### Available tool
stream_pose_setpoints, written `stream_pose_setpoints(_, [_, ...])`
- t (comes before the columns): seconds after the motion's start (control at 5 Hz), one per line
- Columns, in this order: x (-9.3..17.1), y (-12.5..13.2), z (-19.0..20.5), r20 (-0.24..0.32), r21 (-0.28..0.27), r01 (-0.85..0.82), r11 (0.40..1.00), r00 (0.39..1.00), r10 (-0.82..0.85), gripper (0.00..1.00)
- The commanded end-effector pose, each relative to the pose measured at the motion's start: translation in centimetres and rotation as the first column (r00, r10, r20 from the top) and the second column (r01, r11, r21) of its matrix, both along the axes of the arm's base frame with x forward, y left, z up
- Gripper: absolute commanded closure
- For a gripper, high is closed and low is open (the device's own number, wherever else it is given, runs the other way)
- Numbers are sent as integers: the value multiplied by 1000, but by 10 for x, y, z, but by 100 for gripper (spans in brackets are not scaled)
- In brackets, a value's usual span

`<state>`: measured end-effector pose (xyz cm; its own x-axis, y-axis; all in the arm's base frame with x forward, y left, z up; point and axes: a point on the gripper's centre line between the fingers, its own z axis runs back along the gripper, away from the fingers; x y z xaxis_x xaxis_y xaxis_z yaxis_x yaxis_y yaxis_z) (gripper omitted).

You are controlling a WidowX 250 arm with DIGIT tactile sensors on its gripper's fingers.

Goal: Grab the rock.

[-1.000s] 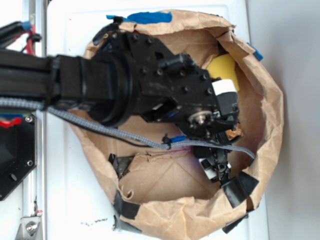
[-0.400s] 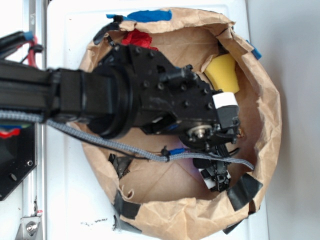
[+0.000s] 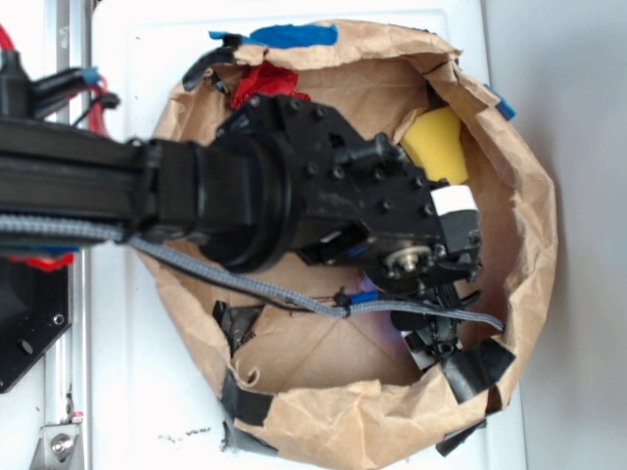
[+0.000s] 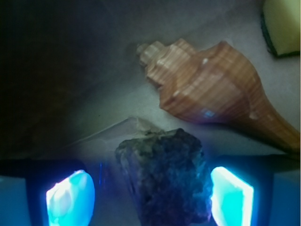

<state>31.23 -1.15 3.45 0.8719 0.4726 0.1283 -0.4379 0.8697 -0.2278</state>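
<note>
In the wrist view, the small lumpy dark grey-brown rock (image 4: 162, 176) with its rough mottled surface sits on the brown paper floor directly between the two glowing blue fingertip pads (image 4: 70, 197) of the black robot gripper (image 4: 150, 195). The jaws stand spread to either side of the rock. The right-hand pad looks to be right against the stone's flank, while a narrow strip of floor shows between the stone and the left-hand pad, so the gripper is not yet clamped on it. Just beyond the rock, farther from the gripper, lies the glossy orange-brown striped spiral seashell (image 4: 211, 94), its pointed spire toward the upper left and its long tail running off to the right; the two look nearly touching, but the shadow hides whether they meet. A yellow sponge block with a dark edge (image 4: 282, 26) sits beyond the seashell in the top right corner.

In the exterior view, the black robot arm (image 3: 294, 196) reaches over the crumpled brown paper bag bowl (image 3: 529, 196), hiding the rock. The yellow sponge block (image 3: 436, 142) shows beside the arm, and a red crumpled item (image 3: 263, 80) lies near the bowl's upper rim.
</note>
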Motion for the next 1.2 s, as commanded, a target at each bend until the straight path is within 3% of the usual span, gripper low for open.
stream_pose_setpoints(0.0, [3,5,9,55,26,8,1000,998,-9,100])
stream_pose_setpoints(0.4, [0,14,12,30,36,-2,999,1000,1,100])
stream_pose_setpoints(0.6, [-28,21,34,-63,0,79,997,995,-78,100])
stream_pose_setpoints(0.8, [-62,29,69,-88,1,228,974,970,-227,100])
stream_pose_setpoints(1.0, [-77,40,96,-150,-61,346,936,924,-351,100])
